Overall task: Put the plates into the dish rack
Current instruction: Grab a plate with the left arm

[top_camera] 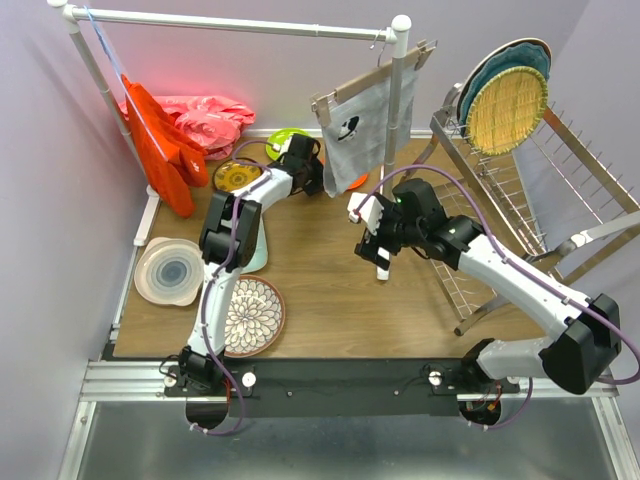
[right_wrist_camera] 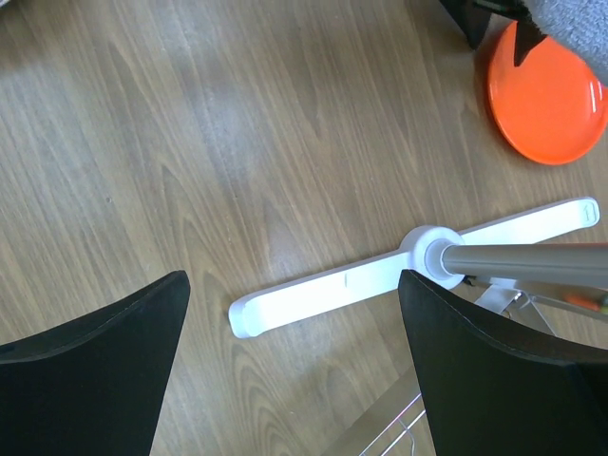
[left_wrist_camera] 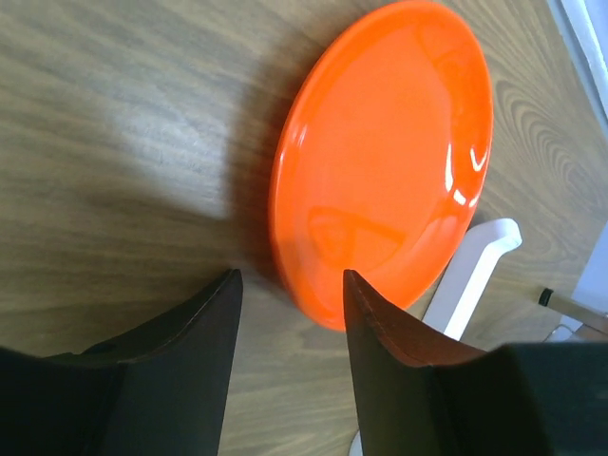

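In the dish rack [top_camera: 497,185] we see three plates standing at its far top corner: the woven yellow plate [top_camera: 507,108] in front, the teal plate [top_camera: 500,62] behind it and a brown-rimmed plate behind that. The orange plate [left_wrist_camera: 389,152] lies flat on the table to the rack's left. Farther left of the rack lie the lime green plate [top_camera: 285,137], the yellow-brown plate [top_camera: 236,177], the mint tray [top_camera: 258,250], the white ringed plate [top_camera: 168,272] and a floral plate [top_camera: 250,315].

The gray cloth [top_camera: 365,125] hanging left of the rack carries a dark mark, too small for us to read.

The left arm reaches far, elbow raised. The left gripper [left_wrist_camera: 291,277] sits at the orange plate's rim, fingers parted and empty; we cannot tell whether it touches. The right arm stretches leftward from the rack. The right gripper [right_wrist_camera: 292,280] is spread wide, holding nothing, above the white rail foot [right_wrist_camera: 332,290].
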Motion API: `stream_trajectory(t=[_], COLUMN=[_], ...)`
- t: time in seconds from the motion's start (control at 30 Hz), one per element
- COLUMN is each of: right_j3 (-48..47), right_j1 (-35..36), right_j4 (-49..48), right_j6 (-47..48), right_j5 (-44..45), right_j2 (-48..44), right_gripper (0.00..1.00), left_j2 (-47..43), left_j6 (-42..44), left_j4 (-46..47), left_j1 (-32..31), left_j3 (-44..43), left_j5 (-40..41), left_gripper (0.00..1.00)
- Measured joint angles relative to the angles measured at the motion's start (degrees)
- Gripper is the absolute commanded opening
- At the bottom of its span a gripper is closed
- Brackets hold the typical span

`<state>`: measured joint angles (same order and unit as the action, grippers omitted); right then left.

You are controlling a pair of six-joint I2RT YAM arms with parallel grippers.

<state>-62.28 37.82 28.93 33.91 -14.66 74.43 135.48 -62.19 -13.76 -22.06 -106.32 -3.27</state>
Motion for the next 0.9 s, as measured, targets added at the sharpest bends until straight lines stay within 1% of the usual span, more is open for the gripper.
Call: stream_trajectory(t=[0.03,0.07,0.13,0.17,0.23,0.27,0.37,0.5,0.63,0.77,0.87,0.9], right_j3=[0.02,0.02,0.02,0.02,0.02,0.02,0.02,0.0,-0.31,-0.55,-0.55,-0.48], right_j1=[0.0,0.0,0.0,0.0,0.0,0.0,0.0,0.0,0.0,0.0,0.0,0.0], right_j4=[-0.2,-0.37,-0.5,-0.57,-0.59,-0.61,-0.63,-0.66,-0.66,-0.66,-0.68,-0.74], right_j6=[0.0,-0.02,-0.04,-0.04,-0.04,-0.04,-0.04,-0.33,-1.22,-1.46,-0.17,0.63], right_j5=[0.0,-0.02,-0.02,-0.11,-0.44,-0.68,-1.53,-2.56,-3.13,-4.33,-5.44,-5.79], right_j2=[0.0,0.0,-0.13,-0.35,-0.87,-1.25,-2.6,-4.2,-4.79,-5.14,-5.9,-6.19], right_gripper=[0.99,0.99,0.99,0.99,0.99,0.99,1.0,1.0,1.0,1.0,1.0,1.0], left_j2=[0.66,1.18,2.27,2.58,3.37,3.65,3.78,3.3,1.07,-4.92,-11.63,-15.58], left_j6=[-0.17,-0.13,0.0,0.04,0.46,0.79,1.95,3.91,6.1,10.21,12.55,13.05], left_j4=[-0.11,-0.13,-0.26,-0.31,-0.63,-0.68,-0.46,3.04,6.25,6.97,6.69,6.95], left_j1=[0.0,0.02,0.15,0.15,0.2,0.2,0.26,0.33,0.37,0.59,0.98,1.27], left_j3=[-0.83,-1.55,-3.04,-3.43,-4.46,-4.68,-4.63,-3.19,1.11,8.07,15.52,19.56], left_j5=[0.15,0.33,0.46,0.59,0.74,0.81,1.62,1.88,2.27,3.32,3.58,3.39], left_gripper=[0.48,0.44,0.39,0.33,0.26,0.16,0.01,0.0,0.0,0.0,0.0,0.0])
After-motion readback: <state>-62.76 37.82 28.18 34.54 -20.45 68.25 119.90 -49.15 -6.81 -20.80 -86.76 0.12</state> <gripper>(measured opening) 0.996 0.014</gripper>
